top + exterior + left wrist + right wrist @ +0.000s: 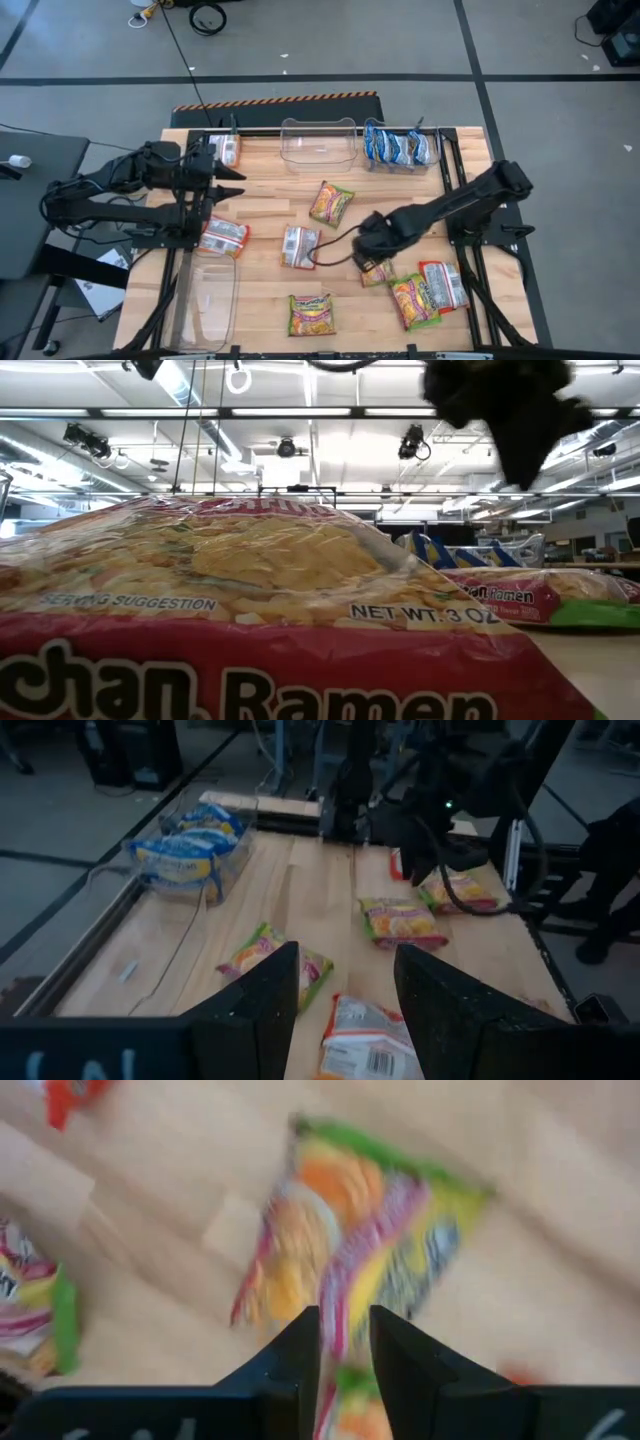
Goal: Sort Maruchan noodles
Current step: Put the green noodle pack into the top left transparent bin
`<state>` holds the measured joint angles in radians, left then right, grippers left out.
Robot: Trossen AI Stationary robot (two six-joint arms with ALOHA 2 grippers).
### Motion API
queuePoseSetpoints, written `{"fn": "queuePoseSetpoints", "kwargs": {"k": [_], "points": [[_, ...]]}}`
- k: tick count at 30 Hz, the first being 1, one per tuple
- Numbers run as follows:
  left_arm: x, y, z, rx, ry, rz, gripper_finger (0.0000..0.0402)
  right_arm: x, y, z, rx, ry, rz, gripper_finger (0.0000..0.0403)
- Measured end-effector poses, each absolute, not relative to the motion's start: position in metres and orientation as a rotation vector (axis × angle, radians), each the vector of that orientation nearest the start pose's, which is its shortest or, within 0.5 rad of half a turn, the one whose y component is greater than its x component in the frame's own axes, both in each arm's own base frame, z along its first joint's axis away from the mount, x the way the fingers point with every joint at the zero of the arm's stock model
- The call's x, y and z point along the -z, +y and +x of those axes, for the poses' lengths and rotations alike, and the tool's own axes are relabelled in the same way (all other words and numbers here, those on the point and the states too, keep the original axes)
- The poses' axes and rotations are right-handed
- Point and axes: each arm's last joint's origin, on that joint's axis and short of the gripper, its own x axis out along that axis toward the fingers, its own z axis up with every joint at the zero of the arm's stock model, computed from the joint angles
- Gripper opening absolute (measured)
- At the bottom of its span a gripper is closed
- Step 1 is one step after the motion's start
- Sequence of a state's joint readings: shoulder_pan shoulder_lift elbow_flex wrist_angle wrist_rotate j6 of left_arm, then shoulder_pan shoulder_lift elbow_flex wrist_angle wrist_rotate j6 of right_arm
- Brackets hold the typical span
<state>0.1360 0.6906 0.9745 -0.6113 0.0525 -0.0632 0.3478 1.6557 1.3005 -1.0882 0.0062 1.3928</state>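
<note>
Overall, desk point(270, 280): a wooden top in the middle of the high view, with noodle packets scattered over it and an arm at either side.
Right gripper point(373, 262): well above the lower right of the desk, over a packet point(377, 271) lying there. In the right wrist view its two dark fingers point(296, 1348) stand a narrow gap apart, with a strip of yellow-green wrapper showing between them; they do not pinch it.
Left gripper point(222, 184): at the left of the desk, fingers parted and nothing between them. In the left wrist view its two fingers point(262, 1010) frame a red-and-white packet point(360, 1038) on the wood below.
Blue packets point(398, 147): standing together in a clear tub point(432, 150) at the upper right edge of the desk.
Empty tub point(320, 143): clear, at the upper middle, just left of the blue ones.
Third tub point(208, 305): clear, at the lower left corner.
Yellow-green packets: one in the middle point(331, 203), one at the bottom centre point(311, 313), two at the lower right point(412, 300).
Red-and-white packets: one at the upper left point(228, 150), one under the left arm point(224, 237), one at centre point(299, 246), one at the lower right point(444, 285).
Low view: a yellow-green packet point(250, 620) fills most of the frame.
</note>
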Motion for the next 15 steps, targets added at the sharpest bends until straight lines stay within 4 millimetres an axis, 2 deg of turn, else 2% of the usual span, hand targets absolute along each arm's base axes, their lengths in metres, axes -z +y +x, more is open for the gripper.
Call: {"fn": "queuePoseSetpoints", "kwargs": {"k": [3, 9, 15], "points": [[-0.368, 0.016, 0.131, -0.057, 0.309, -0.069, 0.0172, -0.226, 0.106, 0.274, 0.806, 1.330, 0.968, 0.0128], [-0.366, 0.017, 0.145, -0.044, 0.321, -0.043, 0.0172, -0.184, 0.099, 0.259, 0.795, 1.293, 1.068, 0.0189], [-0.363, 0.021, 0.148, -0.073, 0.338, -0.055, 0.0172, -0.157, 0.088, 0.253, 0.792, 1.274, 1.094, 0.0194]]}}
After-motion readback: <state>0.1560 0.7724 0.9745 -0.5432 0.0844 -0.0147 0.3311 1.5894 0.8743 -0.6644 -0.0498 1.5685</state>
